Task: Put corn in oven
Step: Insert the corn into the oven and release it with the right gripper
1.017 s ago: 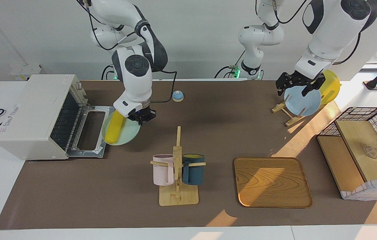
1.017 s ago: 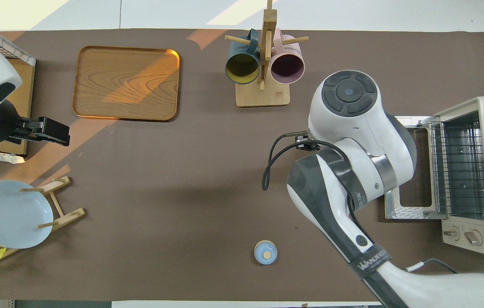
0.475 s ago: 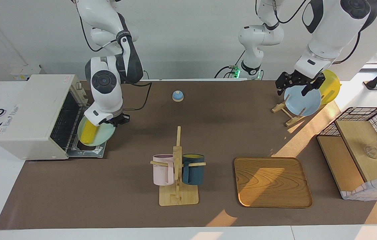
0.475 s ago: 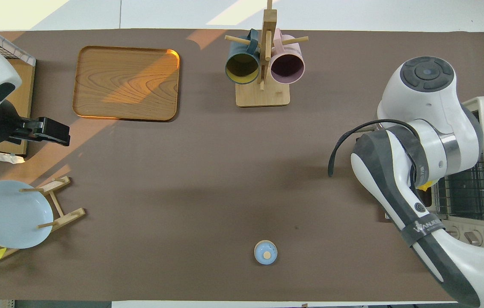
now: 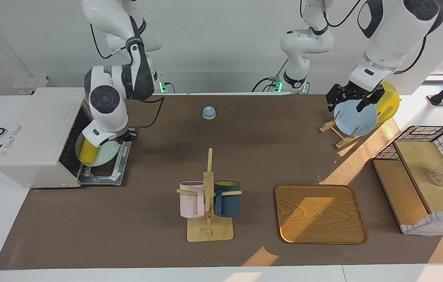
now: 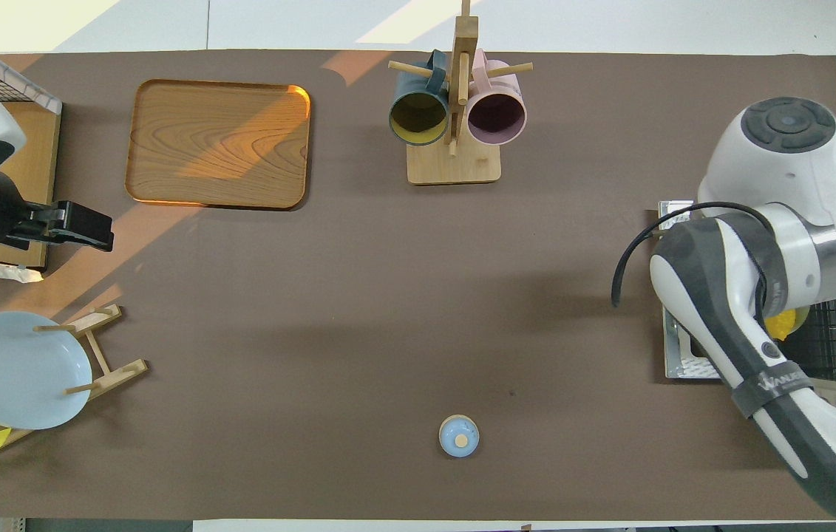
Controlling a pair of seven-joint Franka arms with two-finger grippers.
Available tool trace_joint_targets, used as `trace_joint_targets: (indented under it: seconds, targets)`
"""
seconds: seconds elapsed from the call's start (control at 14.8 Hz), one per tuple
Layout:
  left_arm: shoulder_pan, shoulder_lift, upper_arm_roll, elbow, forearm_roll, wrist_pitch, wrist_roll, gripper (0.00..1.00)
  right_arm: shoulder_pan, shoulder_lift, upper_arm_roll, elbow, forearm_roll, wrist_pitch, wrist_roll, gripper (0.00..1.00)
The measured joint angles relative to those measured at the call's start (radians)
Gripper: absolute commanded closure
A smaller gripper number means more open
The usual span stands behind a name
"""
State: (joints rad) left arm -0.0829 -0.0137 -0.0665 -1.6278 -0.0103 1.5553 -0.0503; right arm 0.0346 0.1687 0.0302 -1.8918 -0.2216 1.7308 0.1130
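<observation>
- The right gripper (image 5: 124,136) holds the rim of a pale green plate (image 5: 105,152), on the side away from the oven (image 5: 39,135); its fingers seem clenched on the rim, though the wrist hides most of them.
- The corn (image 5: 87,152) lies on this plate, at the side toward the oven, so it enters first.
- The plate is over the open door (image 5: 117,170), with the corn already at the mouth of the oven, above the rack.
- The long axis of the corn seems to run across the mouth, but the arm hides part of it.
- I think the next move is only a short push deeper, then lowering onto the rack.
- The left gripper (image 5: 353,101) waits beside the blue plate (image 5: 356,119), its fingers apart and holding nothing.
</observation>
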Motion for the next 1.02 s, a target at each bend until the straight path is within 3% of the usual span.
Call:
trace_joint_targets:
  seconds: [0.47,1.02]
  targets:
    - [0.000,0.000,0.001,0.000,0.000,0.000,0.000,0.00,-0.093,-0.050,0.002,-0.138,-0.001,0.120,-0.089,1.00]
    - [0.000,0.000,0.001,0.000,0.000,0.000,0.000,0.00,-0.122,-0.059,0.002,-0.152,-0.001,0.145,-0.106,1.00]
